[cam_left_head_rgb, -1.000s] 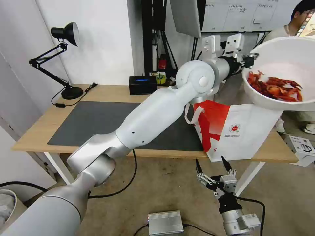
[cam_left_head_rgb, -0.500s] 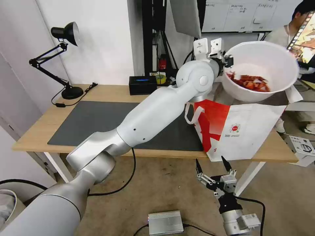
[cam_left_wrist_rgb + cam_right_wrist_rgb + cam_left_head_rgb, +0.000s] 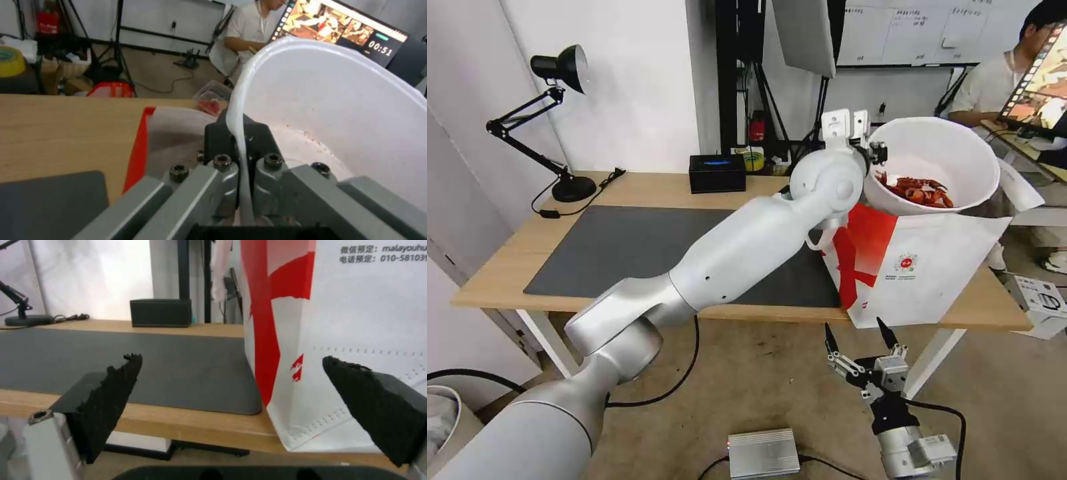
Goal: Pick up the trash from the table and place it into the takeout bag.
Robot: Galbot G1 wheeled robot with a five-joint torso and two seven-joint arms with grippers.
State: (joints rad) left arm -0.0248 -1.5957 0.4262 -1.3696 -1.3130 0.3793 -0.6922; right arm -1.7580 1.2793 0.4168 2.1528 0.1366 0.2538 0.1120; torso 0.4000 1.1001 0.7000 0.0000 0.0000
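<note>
Left gripper [image 3: 240, 146]: clamped on the near-left rim of the white bowl [image 3: 937, 150], 1 black pad on each side of the thin wall, seen plainly in the left wrist view.
Change: over the last second the bowl has come down and in from high at the right; it now sits low over the mouth of the takeout bag [image 3: 920, 267], its underside at or just inside the top edge.
Meaning: I judge the carry nearly done; what remains is the lowering and the letting go, and the rim grip leaves the bowl tilted, so the shells could slide.
Bowl contents: 1 heap of red crayfish shells [image 3: 914, 190], lying toward the gripper side.
Beyond the bag: 1 clear container with red contents [image 3: 212, 100] shows past the bowl in the left wrist view.
Bag: 1, upright at the right end of the table [image 3: 507, 267], red panel facing left, its round logo facing the robot.
Right gripper [image 3: 860, 337]: fingers wide apart, holding nothing, parked short of the table's near edge in front of the bag.
Table count: 1 dark mat [image 3: 620, 247], 1 black box [image 3: 716, 173] and 1 desk lamp [image 3: 557, 73] at the far side; no other trash seen on it.
</note>
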